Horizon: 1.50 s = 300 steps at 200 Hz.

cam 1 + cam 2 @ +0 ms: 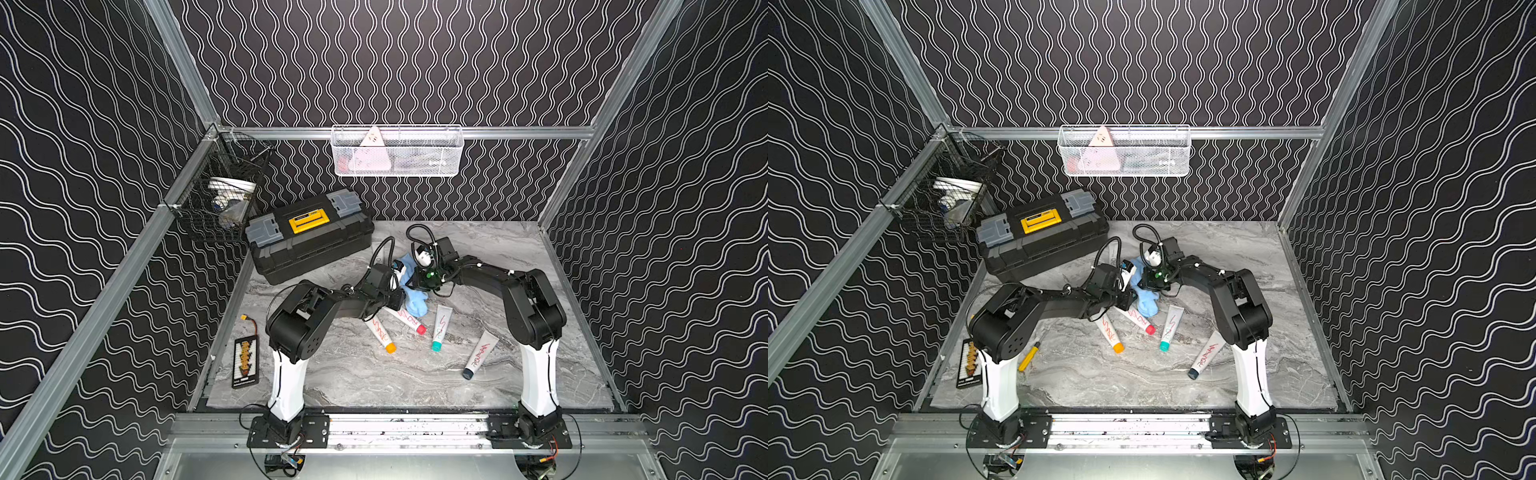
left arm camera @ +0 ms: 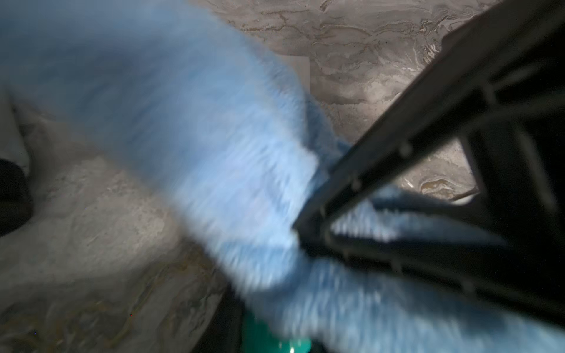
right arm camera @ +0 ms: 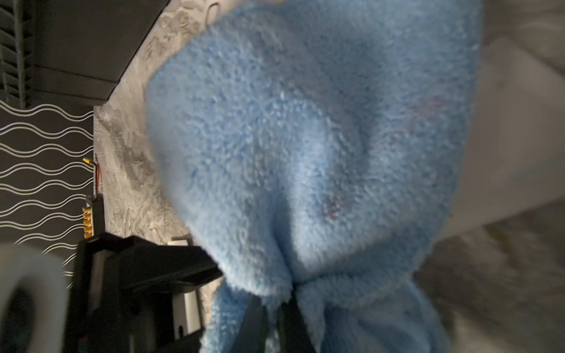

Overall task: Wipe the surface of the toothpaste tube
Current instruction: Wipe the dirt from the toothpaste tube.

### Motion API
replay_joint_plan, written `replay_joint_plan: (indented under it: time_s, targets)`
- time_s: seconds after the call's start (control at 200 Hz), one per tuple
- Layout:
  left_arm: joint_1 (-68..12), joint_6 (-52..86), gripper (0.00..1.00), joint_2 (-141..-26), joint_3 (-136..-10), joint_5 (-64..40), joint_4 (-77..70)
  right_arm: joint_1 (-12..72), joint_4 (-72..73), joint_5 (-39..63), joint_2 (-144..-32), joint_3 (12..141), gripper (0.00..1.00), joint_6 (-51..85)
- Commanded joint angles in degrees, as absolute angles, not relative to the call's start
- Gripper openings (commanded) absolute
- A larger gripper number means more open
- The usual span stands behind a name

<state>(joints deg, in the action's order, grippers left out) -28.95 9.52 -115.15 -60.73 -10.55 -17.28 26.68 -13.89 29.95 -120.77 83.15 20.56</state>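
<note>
A: Top views, where's the tube sitting?
B: Nearest toothpaste tube (image 1: 405,321), red cap, is lying in the middle of the surface (image 1: 374,386), just front of the blue cloth (image 1: 415,301). It isn't looking held.
A: Left wrist?
B: Blurred. Left gripper (image 2: 301,235) is holding a tube under the cloth.
A: Right wrist?
B: Right gripper (image 3: 273,308) is clamping the cloth, probably bunching a pad for wiping. Pale band (image 3: 504,137) beside it might be a tube; can't tell.

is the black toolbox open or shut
Shut: the toolbox lid sits flat on its base in both top views.
</note>
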Motion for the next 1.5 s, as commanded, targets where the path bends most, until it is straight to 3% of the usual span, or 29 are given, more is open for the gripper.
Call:
replay_joint_plan:
  time_s: [0.0,0.42,1.046,1.496]
  targets:
    - [-29.1,9.9,0.16,-115.2,-60.3,-14.1,-16.5,27.5,-13.6,34.8,-120.3,83.4,0.00,22.0]
    - [-29.2,9.0,0.15,-115.1,-60.6,-15.3,-15.9,23.5,-15.5,30.5,-127.6,91.4,0.00,20.8]
    - [-29.1,8.8,0.15,-114.8,-60.3,-15.0,-15.6,12.7,-13.8,27.2,-128.9,86.8,0.00,19.3]
    - [-29.2,9.4,0.15,-115.0,-60.3,-14.8,-15.9,16.3,-14.8,28.9,-126.2,85.9,0.00,18.5]
